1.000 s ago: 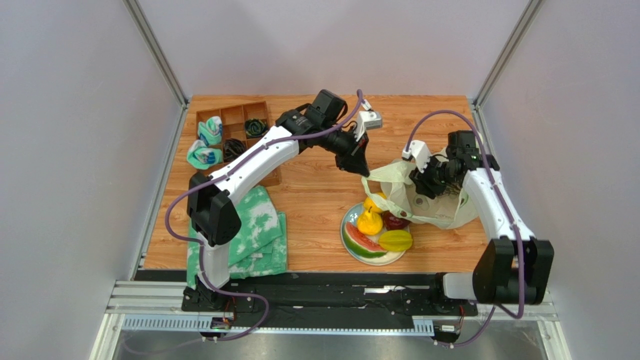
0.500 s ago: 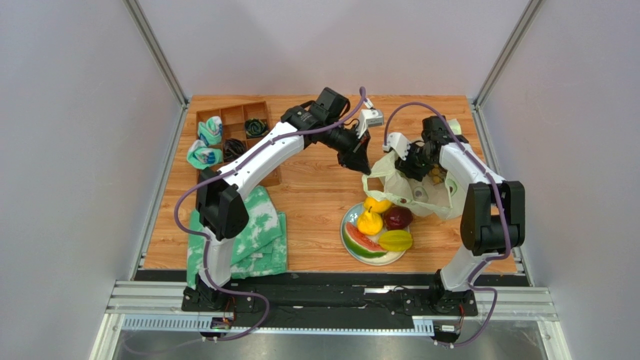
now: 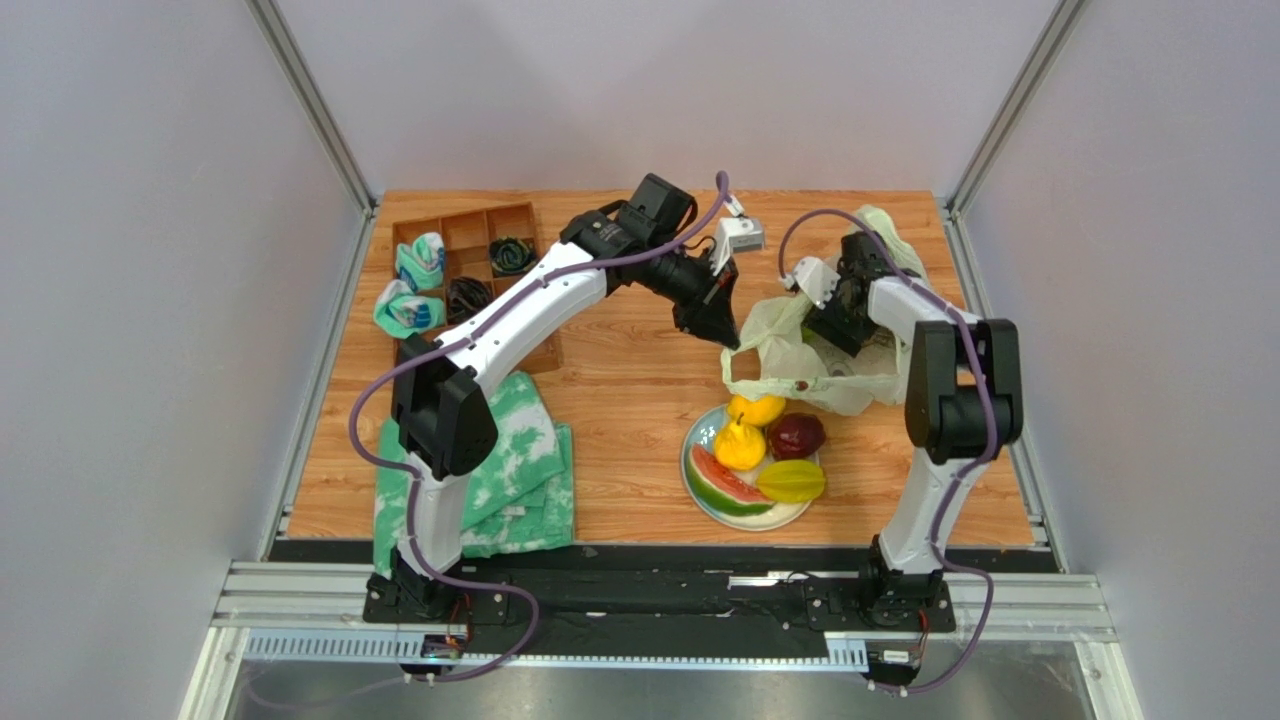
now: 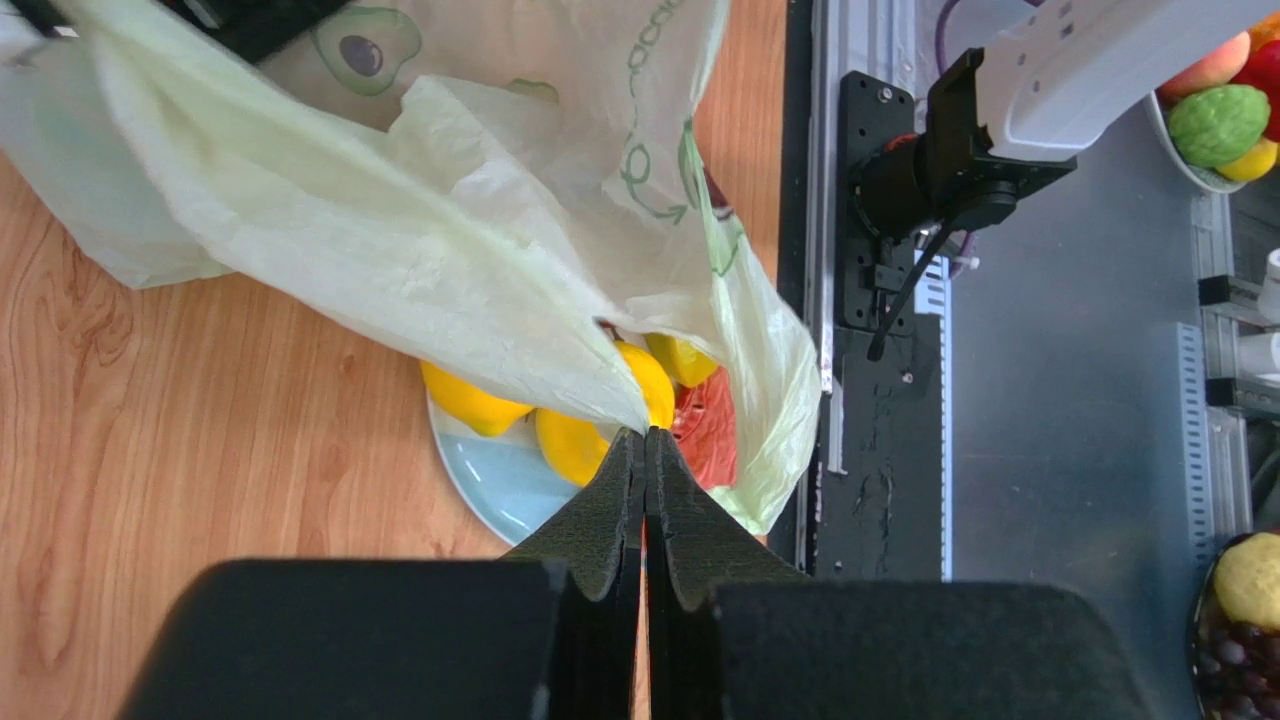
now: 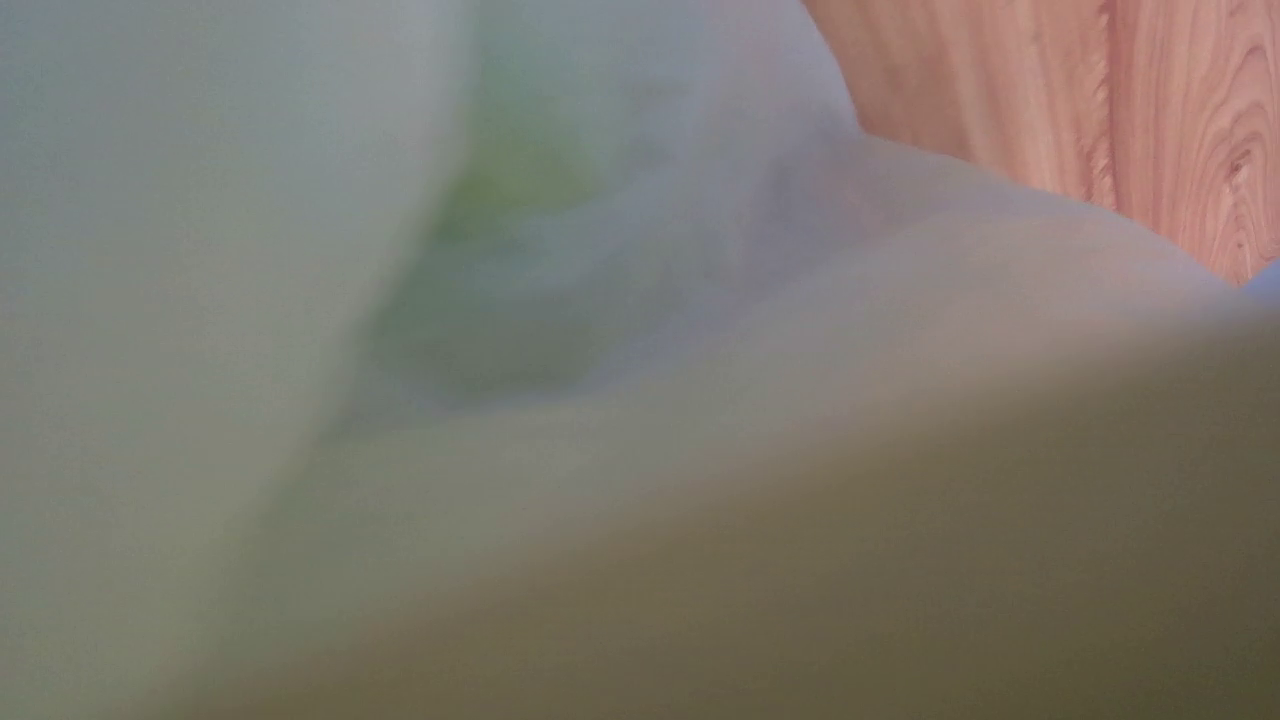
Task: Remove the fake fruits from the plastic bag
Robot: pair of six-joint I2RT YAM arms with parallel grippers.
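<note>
The pale yellow-green plastic bag (image 3: 777, 357) lies crumpled at the back right of the table. My left gripper (image 3: 726, 339) is shut on the bag's edge (image 4: 601, 383) and holds it up over the plate (image 3: 700, 458). On the plate lie the lemon (image 3: 756, 408), pear (image 3: 738, 446), plum (image 3: 795, 435), watermelon slice (image 3: 724, 485) and yellow-green fruit (image 3: 790, 480). My right gripper (image 3: 836, 318) is pushed into the bag. Its wrist view shows mostly blurred bag film (image 5: 451, 375), so its fingers are hidden. The bunch of brown balls is out of view.
A wooden compartment tray (image 3: 458, 230) with rolled cloths stands at the back left. The green-and-white folded cloth (image 3: 519, 465) lies at the front left, under the left arm. The plate also shows in the left wrist view (image 4: 489, 488), close below the bag.
My right arm has swung from the bag's right side down and back, pushing into the bag, and the bag has shifted toward the back. My left gripper has held its grip almost still.
</note>
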